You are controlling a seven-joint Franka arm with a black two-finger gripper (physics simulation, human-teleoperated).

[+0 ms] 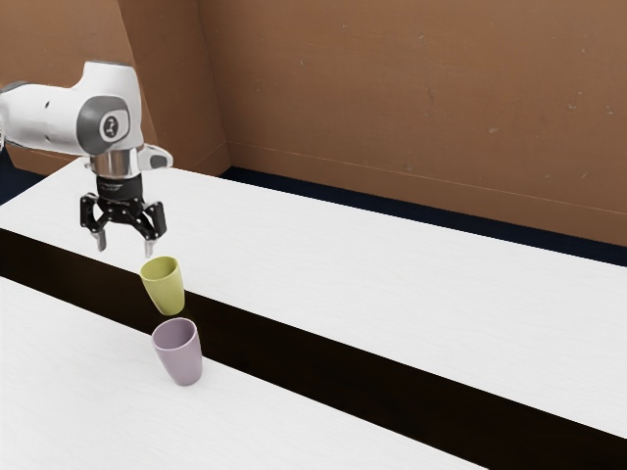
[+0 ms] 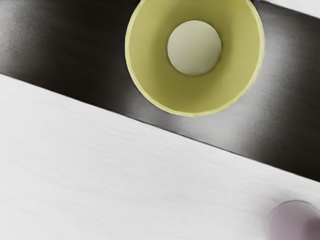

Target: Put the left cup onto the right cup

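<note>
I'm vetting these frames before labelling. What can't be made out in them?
Purple cup: wrist view, mostly cut off at the picture's corner.
Yellow cup: wrist view, part of its rim cut off by the edge.
Arm: exterior view, base cut off by the edge.
Purple cup's floor: exterior view, hidden by its own wall.
</note>
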